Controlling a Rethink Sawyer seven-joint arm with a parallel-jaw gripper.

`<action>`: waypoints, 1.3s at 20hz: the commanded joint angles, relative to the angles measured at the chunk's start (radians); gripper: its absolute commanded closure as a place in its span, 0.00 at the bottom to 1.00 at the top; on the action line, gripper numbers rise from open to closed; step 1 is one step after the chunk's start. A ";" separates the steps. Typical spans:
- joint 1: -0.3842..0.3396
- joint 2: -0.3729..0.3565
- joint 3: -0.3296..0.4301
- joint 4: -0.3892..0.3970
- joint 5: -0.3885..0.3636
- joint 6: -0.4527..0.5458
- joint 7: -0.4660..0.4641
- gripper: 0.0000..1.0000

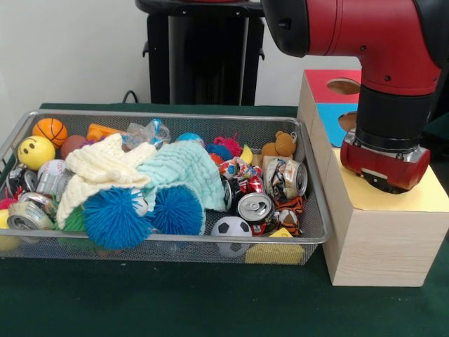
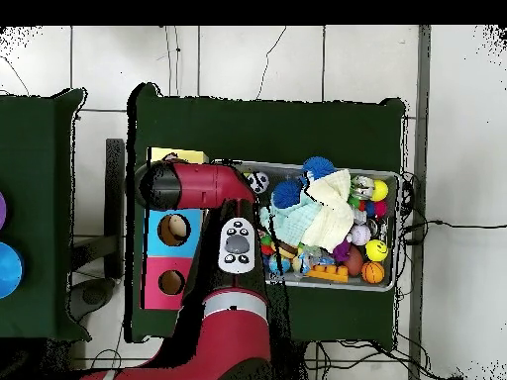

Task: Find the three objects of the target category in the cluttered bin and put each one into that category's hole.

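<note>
Right now the arm (image 1: 365, 42) hangs over the wooden box (image 1: 379, 239), its red wrist end low above the yellow section; the gripper's tips are hidden there, so I cannot tell whether it is open or closed. The box top (image 2: 170, 247) shows yellow, blue and red sections, with 2 round holes visible in the blue and red ones. Beside it, the wire bin (image 1: 175, 242) is full: crushed cans (image 1: 254, 208), 2 spiky blue balls (image 1: 116, 217), a soccer ball (image 1: 231, 228), a yellow smiley ball (image 1: 35, 152), a small basketball (image 1: 50, 130), a teddy bear (image 1: 280, 145), and pale cloths (image 1: 140, 172) heaped in the middle.
</note>
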 commanded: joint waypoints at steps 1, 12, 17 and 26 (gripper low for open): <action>-0.021 0.081 -0.004 -0.050 -0.023 -0.044 0.071 1.00; -0.049 0.043 0.060 0.007 0.005 0.022 0.045 1.00; -0.045 0.039 0.059 0.013 0.005 0.004 0.055 0.00; -0.049 0.042 0.055 0.002 -0.002 0.004 0.055 0.00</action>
